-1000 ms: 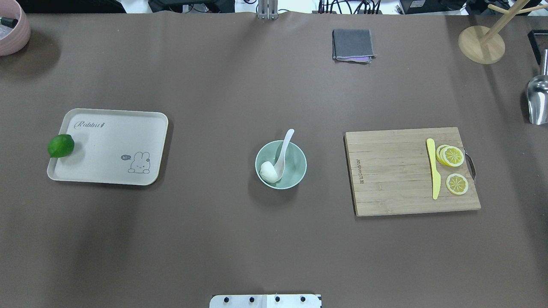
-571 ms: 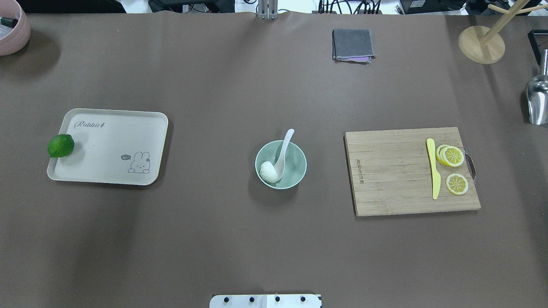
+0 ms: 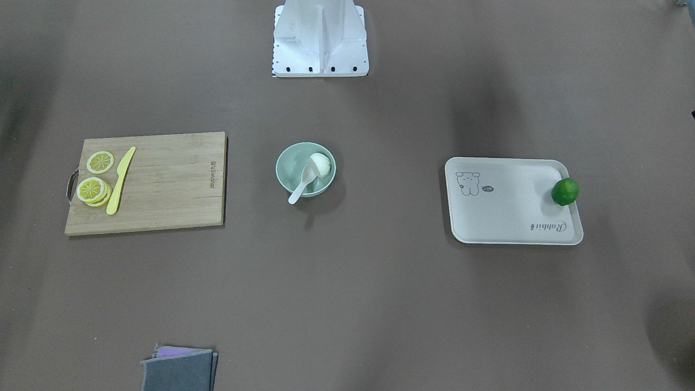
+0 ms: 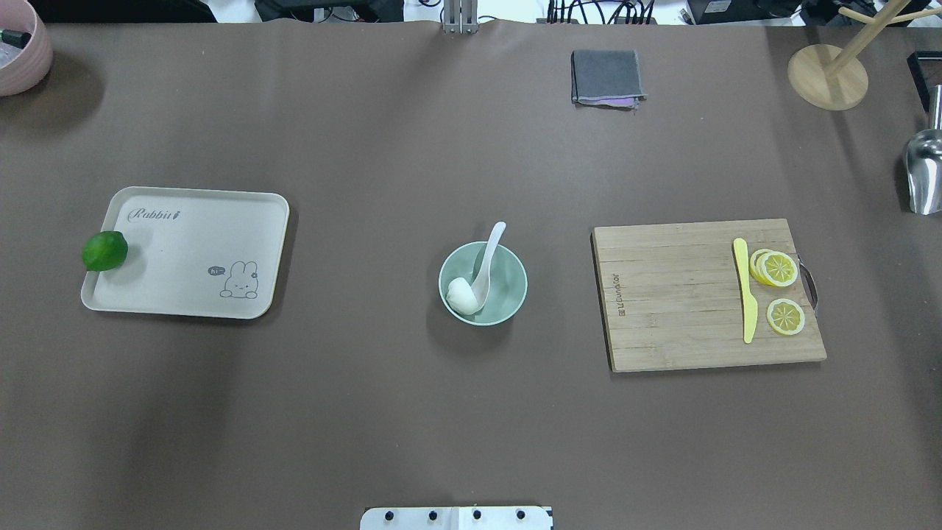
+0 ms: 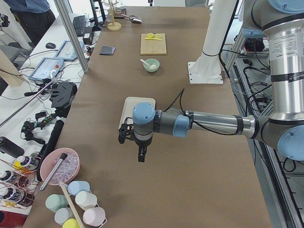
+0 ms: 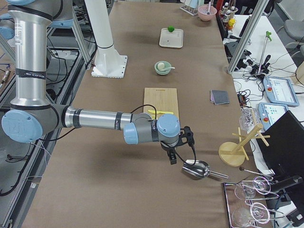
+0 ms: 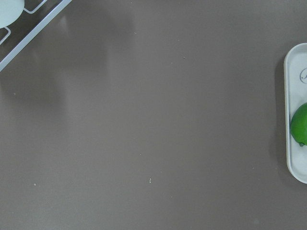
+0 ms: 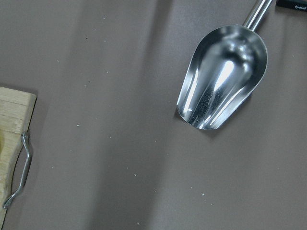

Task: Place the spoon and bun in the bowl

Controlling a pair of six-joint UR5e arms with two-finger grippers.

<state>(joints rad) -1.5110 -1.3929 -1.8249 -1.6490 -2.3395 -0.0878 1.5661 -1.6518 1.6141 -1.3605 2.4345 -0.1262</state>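
The pale mint-green bowl (image 4: 515,294) stands at the table's middle. The white bun (image 4: 461,295) lies inside it on its left side. The white spoon (image 4: 489,254) has its scoop in the bowl beside the bun, and its handle leans over the far rim. The front-facing view shows the same bowl (image 3: 288,157), bun (image 3: 321,163) and spoon (image 3: 300,187). My left gripper (image 5: 141,154) hangs beyond the tray's end, shown only in the exterior left view. My right gripper (image 6: 172,156) hangs by the metal scoop, shown only in the exterior right view. I cannot tell whether either is open or shut.
A beige tray (image 4: 191,243) with a green lime (image 4: 104,250) on its edge lies left. A wooden cutting board (image 4: 677,294) with a yellow knife (image 4: 747,291) and lemon slices (image 4: 776,269) lies right. A grey cloth (image 4: 607,76), metal scoop (image 4: 923,173) and wooden stand (image 4: 828,76) are farther back.
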